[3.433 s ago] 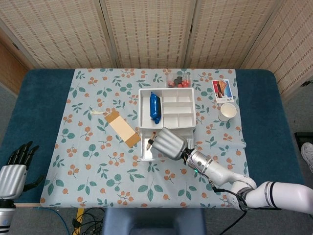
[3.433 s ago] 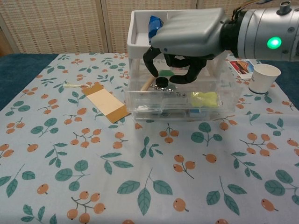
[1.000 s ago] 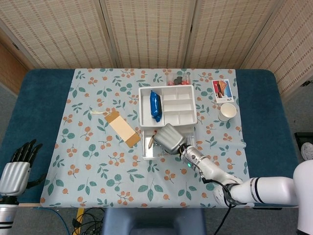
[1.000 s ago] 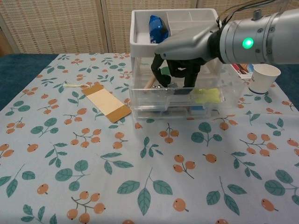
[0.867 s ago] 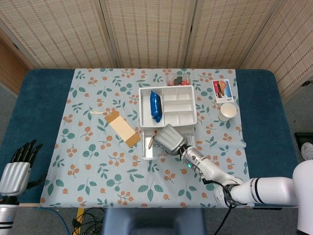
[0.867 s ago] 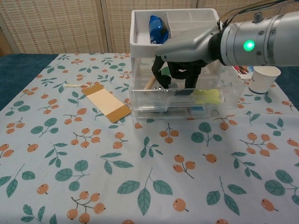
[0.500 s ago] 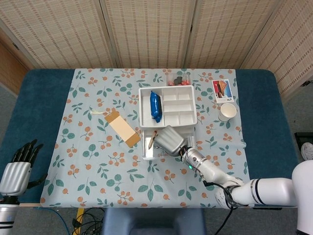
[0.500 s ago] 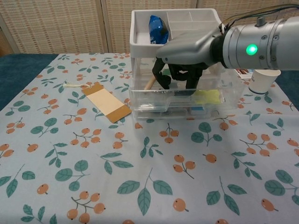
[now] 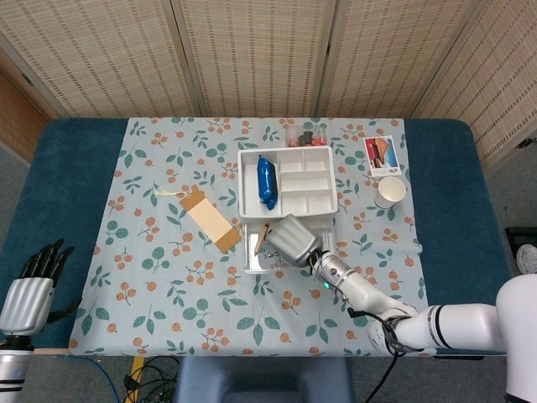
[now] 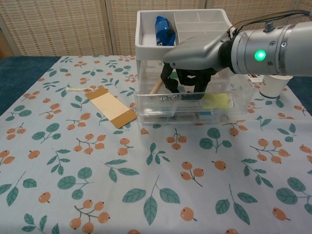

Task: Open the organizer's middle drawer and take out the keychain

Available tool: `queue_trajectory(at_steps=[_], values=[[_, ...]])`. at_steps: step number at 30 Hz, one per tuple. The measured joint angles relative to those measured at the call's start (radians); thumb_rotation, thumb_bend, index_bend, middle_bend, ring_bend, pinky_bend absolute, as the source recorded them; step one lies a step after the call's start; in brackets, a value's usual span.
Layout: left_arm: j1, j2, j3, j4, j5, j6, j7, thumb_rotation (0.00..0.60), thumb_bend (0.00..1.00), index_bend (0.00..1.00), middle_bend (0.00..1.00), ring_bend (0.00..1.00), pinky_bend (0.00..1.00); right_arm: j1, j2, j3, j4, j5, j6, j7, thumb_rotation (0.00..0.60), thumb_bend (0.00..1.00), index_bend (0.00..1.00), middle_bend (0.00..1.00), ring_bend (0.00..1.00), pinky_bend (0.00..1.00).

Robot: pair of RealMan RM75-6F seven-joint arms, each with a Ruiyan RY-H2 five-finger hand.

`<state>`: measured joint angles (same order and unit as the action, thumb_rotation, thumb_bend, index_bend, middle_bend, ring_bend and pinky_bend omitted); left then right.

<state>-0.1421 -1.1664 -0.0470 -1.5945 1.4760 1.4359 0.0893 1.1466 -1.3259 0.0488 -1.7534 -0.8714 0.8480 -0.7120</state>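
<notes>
The white organizer (image 9: 245, 180) stands mid-table with its clear middle drawer (image 10: 229, 108) pulled out toward me. My right hand (image 10: 195, 58) reaches down into that drawer, and in the head view my right hand (image 9: 292, 241) covers its middle. Its dark fingers (image 10: 170, 82) curl around the keychain, which they partly hide. The silver chain (image 10: 168, 97) trails just behind the drawer's front wall, and the chain (image 9: 270, 253) also shows left of the hand. My left hand (image 9: 29, 290) hangs off the table's near-left corner, fingers apart and empty.
In the drawer lie a wooden stick (image 10: 156, 87) and a yellow item (image 10: 214, 101). A blue packet (image 10: 165, 25) sits in the top tray. A tan tag (image 10: 111, 108) lies left of the organizer. A paper cup (image 10: 273, 87) and a card (image 9: 379, 154) are at the right.
My right hand's fingers have drawn closer together inside the drawer, and the silver chain now shows to their left. The left hand has not moved.
</notes>
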Motion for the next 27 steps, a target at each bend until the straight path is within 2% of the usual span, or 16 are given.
queue_trajectory(at_steps=[10,17,23,27], values=[[0.001,-0.001,-0.001,0.002,0.0,0.004,-0.004,0.6,0.21,0.1,0.04,0.02,0.11,-0.005,0.005,0.009,-0.005,-0.019,0.017,0.014,0.6,0.53,0.64,0.96,1.0,1.0],[0.0,0.001,-0.002,0.0,0.001,0.004,-0.003,0.6,0.21,0.1,0.04,0.02,0.11,-0.024,0.023,0.025,-0.026,-0.063,0.047,0.045,0.6,0.54,0.65,0.95,1.0,1.0],[-0.001,0.003,-0.003,-0.005,0.004,0.006,-0.001,0.6,0.21,0.1,0.04,0.02,0.11,-0.06,0.062,0.04,-0.074,-0.136,0.103,0.081,0.6,0.54,0.65,0.96,1.0,1.0],[-0.001,0.004,-0.004,-0.006,0.007,0.009,-0.004,0.6,0.21,0.1,0.04,0.02,0.11,-0.119,0.124,0.041,-0.131,-0.21,0.174,0.124,0.6,0.54,0.65,0.96,1.0,1.0]])
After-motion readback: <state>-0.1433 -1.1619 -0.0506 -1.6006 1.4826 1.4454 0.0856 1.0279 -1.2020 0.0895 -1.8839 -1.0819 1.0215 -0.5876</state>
